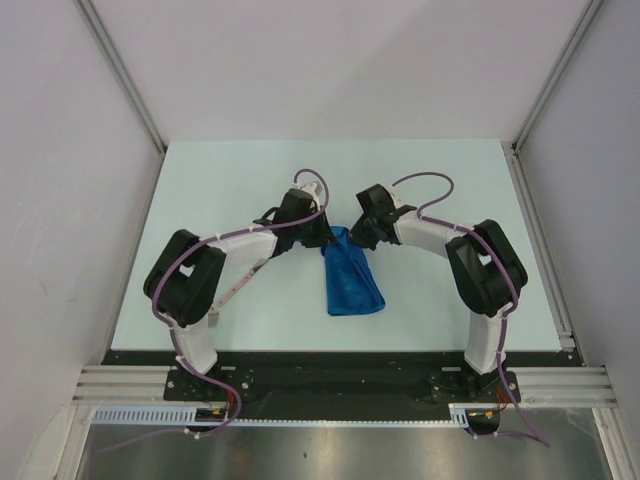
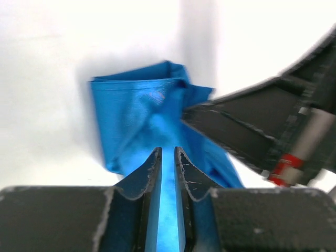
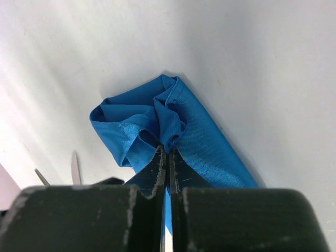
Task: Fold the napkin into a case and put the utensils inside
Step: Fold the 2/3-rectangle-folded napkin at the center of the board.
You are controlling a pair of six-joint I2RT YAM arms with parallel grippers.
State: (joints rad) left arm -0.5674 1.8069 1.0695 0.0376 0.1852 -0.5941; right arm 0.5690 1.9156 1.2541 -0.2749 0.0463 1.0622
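Note:
The royal-blue napkin (image 1: 352, 278) lies folded into a narrow oblong at the table's middle, its far end bunched and lifted. My left gripper (image 1: 327, 236) and right gripper (image 1: 357, 238) meet at that far end. In the left wrist view my left gripper (image 2: 168, 150) is nearly closed with napkin (image 2: 131, 105) cloth between its fingers. In the right wrist view my right gripper (image 3: 168, 149) is shut on a raised fold of the napkin (image 3: 210, 142). Two slim silver-grey tips (image 3: 75, 168), utensils by their look, show at the lower left of that view. They are partly hidden in the top view.
The white table (image 1: 230, 180) is enclosed by pale walls at the back and both sides. A metal rail (image 1: 541, 250) runs along its right edge. The right gripper's finger (image 2: 247, 126) crosses the left wrist view, touching the cloth.

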